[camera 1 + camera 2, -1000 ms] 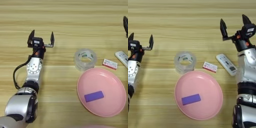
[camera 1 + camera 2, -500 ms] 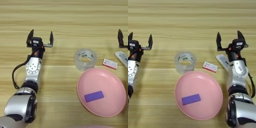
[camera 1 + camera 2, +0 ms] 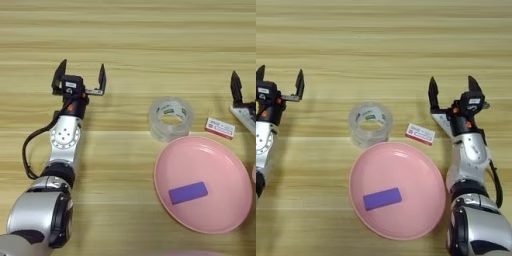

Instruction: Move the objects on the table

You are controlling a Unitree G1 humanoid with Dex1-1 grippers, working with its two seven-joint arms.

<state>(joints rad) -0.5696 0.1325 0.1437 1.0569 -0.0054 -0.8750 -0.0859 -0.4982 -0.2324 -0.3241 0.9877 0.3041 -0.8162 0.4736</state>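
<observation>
The right hand hangs with fingers spread wide over the white remote, which lies just right of the white-and-red flat box. The clear tape roll stands beside the pink plate. Far left on the desk, the left hand gapes wide, holding nothing.

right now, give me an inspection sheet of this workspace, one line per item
surface: light wooden table, striped grain.
job's things: clear tape roll lies flat beside the plate's far left rim; small white-and-red box to its right; white remote partly hidden under the right gripper.
clutter: pink plate holding a purple block.
grippers: left gripper open, over bare table, away from the things; right gripper open, over the remote.
cables: black cable looping beside the left arm; another along the right arm.
surroundings: nothing seen.
</observation>
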